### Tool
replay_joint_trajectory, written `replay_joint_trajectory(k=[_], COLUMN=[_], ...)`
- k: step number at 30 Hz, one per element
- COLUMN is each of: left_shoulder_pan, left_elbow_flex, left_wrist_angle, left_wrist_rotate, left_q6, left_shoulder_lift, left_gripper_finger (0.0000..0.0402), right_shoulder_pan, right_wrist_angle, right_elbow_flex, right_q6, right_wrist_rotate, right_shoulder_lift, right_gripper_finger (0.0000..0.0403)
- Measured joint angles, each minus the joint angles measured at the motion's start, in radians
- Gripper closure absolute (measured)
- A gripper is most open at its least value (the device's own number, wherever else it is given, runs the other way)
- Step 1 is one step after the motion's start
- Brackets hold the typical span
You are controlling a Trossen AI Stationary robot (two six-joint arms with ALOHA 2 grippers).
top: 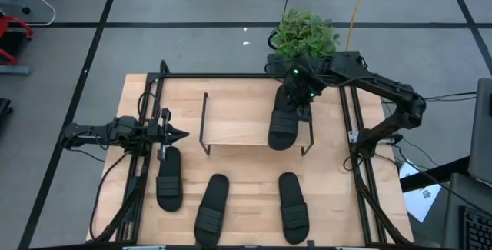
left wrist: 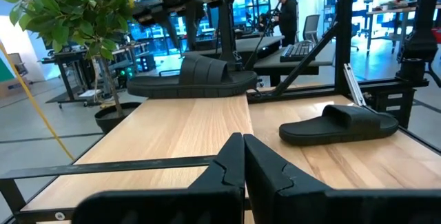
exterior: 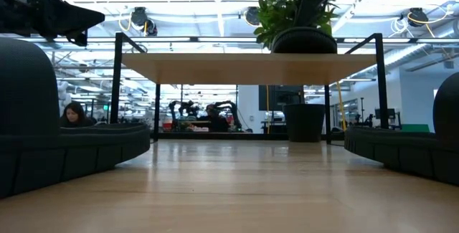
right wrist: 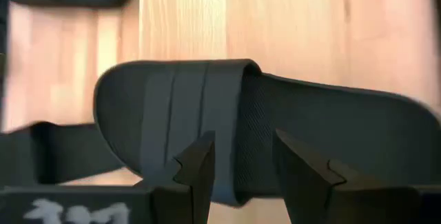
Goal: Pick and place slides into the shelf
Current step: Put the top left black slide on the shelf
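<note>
The right hand (top: 295, 104) hangs over the right end of the shelf (top: 231, 123), directly above 1 slide (top: 284, 127) lying on the shelf board. In the right wrist view its fingers (right wrist: 200, 165) stand narrowly apart just over that slide's strap, holding nothing. 3 more slides (top: 216, 204) lie on the tabletop (top: 246, 177) in front of the shelf. The left hand (top: 175, 135), fingers pressed together and empty, waits above the leftmost slide (top: 169, 178).

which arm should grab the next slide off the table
Probably left. The left end effector hovers shut just above the leftmost slide. The right end effector is over the slide on the shelf.
</note>
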Motion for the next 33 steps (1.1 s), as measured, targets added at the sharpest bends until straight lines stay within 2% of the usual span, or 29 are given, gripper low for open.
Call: replay_joint_trajectory(k=[5,11,16,18,22,24,28,33], left_shoulder_pan=[0.000,0.000,0.000,0.000,0.000,0.000,0.000,0.000], left_elbow_flex=[0.000,0.000,0.000,0.000,0.000,0.000,0.000,0.000], left_wrist_angle=[-0.001,-0.002,-0.003,-0.004,-0.004,-0.005,-0.005,-0.005], left_wrist_rotate=[0.000,-0.001,-0.001,-0.001,-0.001,-0.001,-0.001,-0.001], left_q6=[0.000,0.018,0.042,0.044,0.037,0.026,0.021,0.020], left_shoulder_lift=[0.000,0.000,0.000,0.000,0.000,0.000,0.000,0.000], left_gripper_finger=[0.0401,0.0401,0.0401,0.0401,0.0401,0.0401,0.0401,0.0401], right_shoulder_pan=[0.089,0.213,0.193,0.167,0.129,0.133,0.147,0.147], right_wrist_angle=[0.029,0.209,0.392,0.459,0.598,0.702,0.871,0.918], right_elbow_flex=[0.000,-0.027,-0.152,-0.222,-0.379,-0.464,-0.633,-0.779], right_q6=[-0.066,-0.070,-0.037,-0.020,0.059,0.105,0.130,0.134], right_wrist_rotate=[0.074,0.175,0.146,0.167,0.192,0.226,0.223,0.222], right_shoulder_lift=[-0.098,-0.281,-0.439,-0.506,-0.621,-0.669,-0.748,-0.829], right_gripper_finger=[0.0308,0.0394,0.0400,0.0401,0.0402,0.0402,0.0402,0.0403])
